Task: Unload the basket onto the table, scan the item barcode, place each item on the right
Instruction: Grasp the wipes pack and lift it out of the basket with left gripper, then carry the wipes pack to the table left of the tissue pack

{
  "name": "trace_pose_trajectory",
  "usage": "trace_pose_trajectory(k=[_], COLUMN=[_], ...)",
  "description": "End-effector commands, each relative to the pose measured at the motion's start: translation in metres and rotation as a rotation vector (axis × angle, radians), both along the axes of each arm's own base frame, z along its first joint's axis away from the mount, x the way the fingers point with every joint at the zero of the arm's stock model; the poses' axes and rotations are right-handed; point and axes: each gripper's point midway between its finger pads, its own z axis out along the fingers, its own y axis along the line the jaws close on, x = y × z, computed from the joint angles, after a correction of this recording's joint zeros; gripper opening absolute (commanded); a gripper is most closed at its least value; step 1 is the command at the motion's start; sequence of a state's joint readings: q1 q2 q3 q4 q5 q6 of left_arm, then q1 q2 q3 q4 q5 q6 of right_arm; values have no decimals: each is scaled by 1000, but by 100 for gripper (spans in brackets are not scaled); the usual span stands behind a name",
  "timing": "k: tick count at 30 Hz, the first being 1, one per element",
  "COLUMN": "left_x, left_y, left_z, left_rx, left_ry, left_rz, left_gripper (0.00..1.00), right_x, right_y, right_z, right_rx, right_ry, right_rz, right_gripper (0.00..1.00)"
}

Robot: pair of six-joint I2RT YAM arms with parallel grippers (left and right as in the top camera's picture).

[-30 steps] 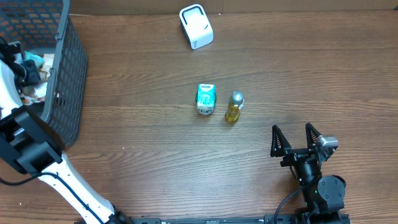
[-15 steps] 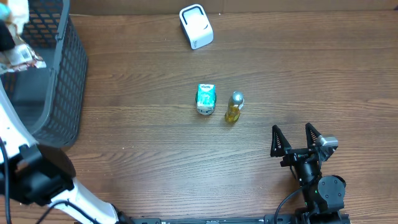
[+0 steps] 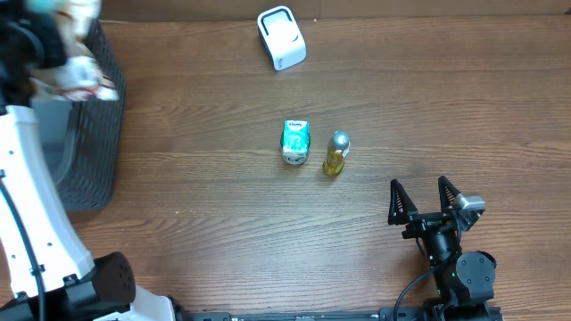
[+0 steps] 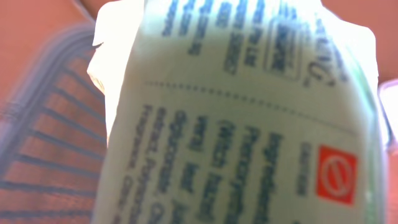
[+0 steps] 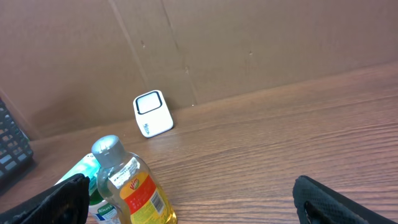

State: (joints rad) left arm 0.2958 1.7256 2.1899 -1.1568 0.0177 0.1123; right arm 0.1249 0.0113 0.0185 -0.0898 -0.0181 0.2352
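Left end effector: my left end effector (image 3: 64, 49) is clenched on a pale, crinkly plastic packet (image 3: 85, 78) printed with dark text and a red square mark.
Where the item is: the packet hangs in the air at the far left, over the rim of the dark wire-mesh basket (image 3: 94, 152). It is well apart from the white boxy barcode scanner (image 3: 281, 37) at the back edge of the brown wooden tabletop (image 3: 223, 232).
Why held so: in the left wrist view the packet (image 4: 249, 124) fills nearly the whole frame, printed side towards my camera, with basket mesh (image 4: 43, 162) below. I judge the high grip keeps it clear of the basket wall so it can travel towards the tabletop. I see no barcode on this face.
Left arm pose: reared up tall along the left edge, wrist over the basket. It is blurred from overhead, so I cannot make out the fingers.
Right end effector: my right end effector (image 3: 426, 201) is released, jaws spread wide and grasping nothing, low at the near right.
Right arm pose: folded back, pointed across the tabletop at the scanner.
Other items: a teal carton (image 3: 295, 141) and a yellow bottle with a silver cap (image 3: 335, 153) lie just beside each other mid-tabletop, untouched.
Step in hand: lifting the packet out of the basket, I judge.
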Motion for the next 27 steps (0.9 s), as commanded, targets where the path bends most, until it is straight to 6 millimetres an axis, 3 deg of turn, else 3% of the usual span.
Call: trace_pose_trajectory(k=[1,6,13,20,27], left_x=[-5,-2,6,0,-9], left_y=[-44,-96,-155,-173,-195], left_z=[-7,-60,-156,-242,-295], left_rx=[-79,-135,-139,-87,-62], left_ry=[41,189,328,383,364], left_rz=[-38,-118,-235,-242,-293], left_gripper=[6,5,5,6,7], right_x=[1,1,1,1,1], right_y=[-2,-2,-2,-2,-2], right_z=[-2,-3,-2,-2,-2], right_rx=[4,4,4,4,4], right_ry=[0,0,0,0,0], right_rz=[-9,-9,-9,-9,-9], right_gripper=[100,100,100,100,100])
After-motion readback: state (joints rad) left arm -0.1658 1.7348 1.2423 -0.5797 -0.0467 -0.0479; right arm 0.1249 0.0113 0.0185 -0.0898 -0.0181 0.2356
